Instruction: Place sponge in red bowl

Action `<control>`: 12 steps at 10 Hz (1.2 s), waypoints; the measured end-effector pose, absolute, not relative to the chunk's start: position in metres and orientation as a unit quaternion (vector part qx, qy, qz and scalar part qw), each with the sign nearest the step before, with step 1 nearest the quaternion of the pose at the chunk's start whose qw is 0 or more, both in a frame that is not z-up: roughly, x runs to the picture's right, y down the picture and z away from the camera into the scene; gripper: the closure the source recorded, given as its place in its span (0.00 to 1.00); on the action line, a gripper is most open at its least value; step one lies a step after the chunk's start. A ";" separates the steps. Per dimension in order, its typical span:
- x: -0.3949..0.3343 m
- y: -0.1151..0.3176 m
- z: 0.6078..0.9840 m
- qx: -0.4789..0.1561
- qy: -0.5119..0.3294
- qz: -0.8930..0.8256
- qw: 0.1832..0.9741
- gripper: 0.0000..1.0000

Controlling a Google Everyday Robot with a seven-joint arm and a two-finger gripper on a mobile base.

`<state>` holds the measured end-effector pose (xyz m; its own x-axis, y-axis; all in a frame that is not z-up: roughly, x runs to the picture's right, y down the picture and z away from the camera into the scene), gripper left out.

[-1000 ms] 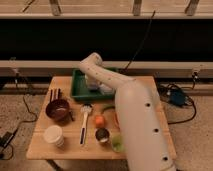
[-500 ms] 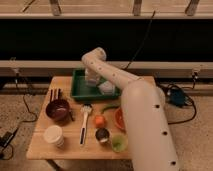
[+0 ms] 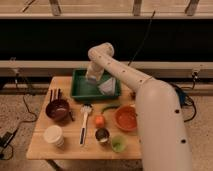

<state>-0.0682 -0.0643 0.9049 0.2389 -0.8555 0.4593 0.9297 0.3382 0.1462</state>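
STEP: pick-up, judged | GRIPPER [image 3: 93, 76]: clenched, low over tray [image 3: 80, 93], beside cloth [image 3: 107, 86] | SPONGE: not discernible, likely hidden at gripper; grasp unconfirmed | RED BOWL [image 3: 126, 119]: on table, no sponge inside | NEXT: lift clear of tray rim, carry over bowl, release.

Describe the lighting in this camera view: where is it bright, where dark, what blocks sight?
Camera view: warm light on the table; a dark band behind it; the pale arm covers the right foreground and part of the red bowl; the gripper hangs over the green tray.
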 end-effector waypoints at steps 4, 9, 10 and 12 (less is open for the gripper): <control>-0.051 -0.042 0.855 -0.072 -0.267 -0.558 0.783 1.00; -0.024 -0.010 0.811 -0.084 -0.290 -0.542 0.784 1.00; -0.014 -0.008 0.808 -0.089 -0.289 -0.537 0.788 1.00; 0.008 -0.004 0.806 -0.102 -0.282 -0.522 0.799 1.00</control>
